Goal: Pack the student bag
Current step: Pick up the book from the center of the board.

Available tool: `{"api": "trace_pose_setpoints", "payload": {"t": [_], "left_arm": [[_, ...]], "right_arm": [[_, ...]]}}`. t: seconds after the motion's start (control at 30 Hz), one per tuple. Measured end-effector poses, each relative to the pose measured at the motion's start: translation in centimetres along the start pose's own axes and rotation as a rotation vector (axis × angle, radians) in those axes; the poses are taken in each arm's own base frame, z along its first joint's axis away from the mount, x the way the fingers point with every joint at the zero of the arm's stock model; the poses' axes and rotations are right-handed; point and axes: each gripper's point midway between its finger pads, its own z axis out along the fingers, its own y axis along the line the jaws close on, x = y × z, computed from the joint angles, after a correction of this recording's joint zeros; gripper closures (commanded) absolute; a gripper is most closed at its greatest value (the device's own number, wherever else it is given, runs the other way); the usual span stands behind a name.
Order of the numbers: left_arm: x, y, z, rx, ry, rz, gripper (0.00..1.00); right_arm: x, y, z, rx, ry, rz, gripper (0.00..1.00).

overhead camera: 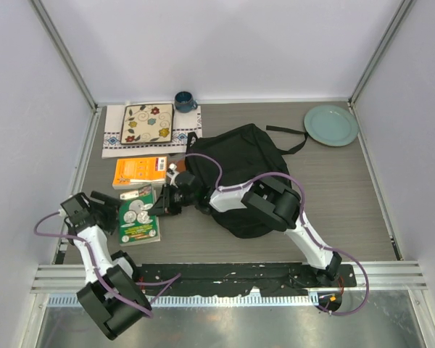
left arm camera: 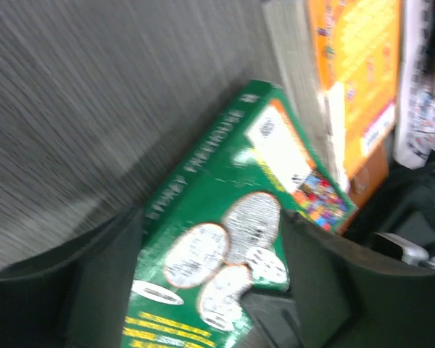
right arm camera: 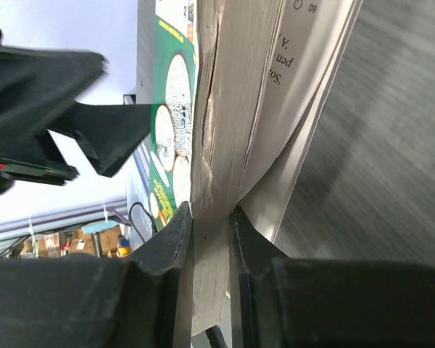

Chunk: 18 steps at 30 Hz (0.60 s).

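Two books lie just left of the black bag [overhead camera: 239, 177], which sprawls across the middle of the table [overhead camera: 362, 210] in your top view: your right gripper [overhead camera: 165, 203] stretches past the bag to the green book [overhead camera: 139, 220], your left gripper [overhead camera: 110, 209] sits at that book's opposite side, and the orange book [overhead camera: 139, 172] lies just behind it. Your left wrist view, blurred, shows the left gripper's fingers [left arm camera: 319, 283] apart with the green book between them, gripping nothing you can make out. Your right wrist view shows the right gripper [right arm camera: 212, 217] clamped on the green book's page edge.
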Motion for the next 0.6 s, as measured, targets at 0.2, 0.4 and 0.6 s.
{"api": "trace_pose_setpoints", "payload": {"t": [0.2,0.4,0.6], "left_arm": [[-1.8,-5.1,-3.8,0.117,-0.027,0.058,0.0],[-2.6,-7.2,-5.6,0.171,-0.053,0.123,0.0],[-3.3,-9.2,-7.4,0.207,-0.07,0.198,0.01]], "right_arm": [[2.0,0.7,-1.7,-0.037,0.018,0.023,1.0],[4.1,1.6,-5.5,-0.013,0.034,0.004,1.0],[2.9,5.5,-10.8,-0.041,-0.055,-0.063,1.0]]}}
